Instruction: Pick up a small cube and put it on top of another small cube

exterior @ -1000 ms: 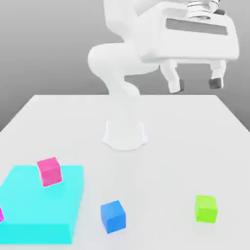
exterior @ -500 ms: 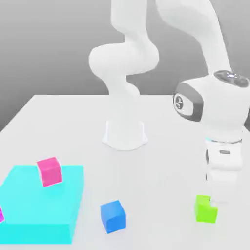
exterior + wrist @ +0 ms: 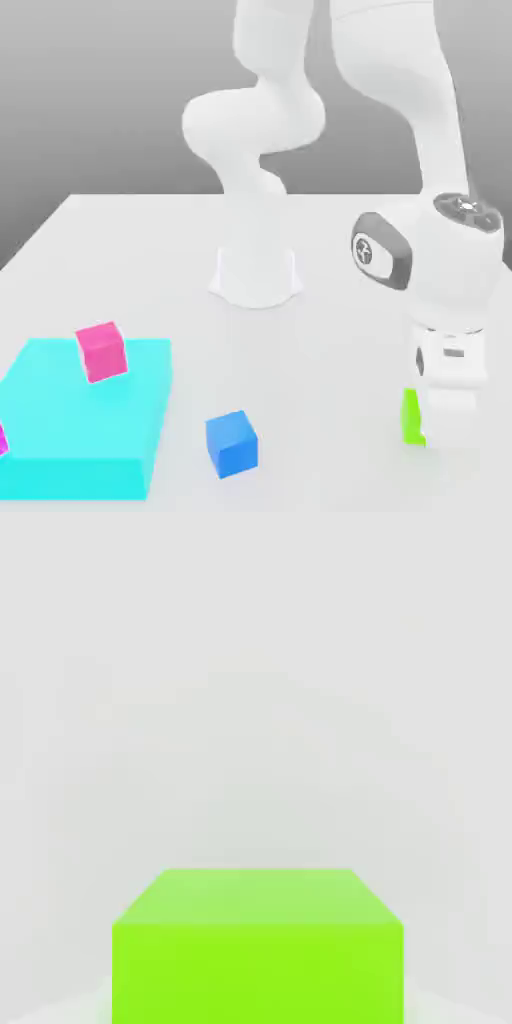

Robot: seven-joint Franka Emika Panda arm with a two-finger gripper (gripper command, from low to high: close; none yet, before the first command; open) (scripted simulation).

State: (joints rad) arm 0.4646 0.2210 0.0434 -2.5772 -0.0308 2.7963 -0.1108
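Cube (image 3: 102, 352), pink, on cyan slab (image 3: 90, 410)

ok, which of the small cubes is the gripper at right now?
The green cube, at the exterior view's right, partly hidden by the gripper. The blue cube and pink cube lie well away from it.

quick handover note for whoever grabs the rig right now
Gripper: closed on the green cube, low over the table.
Other cubes: blue on the table; pink on the cyan block; a magenta piece at the exterior view's left edge.
Done: green gripped.
Left: carry it over a small cube, stack, release. Which cube isn't specified.
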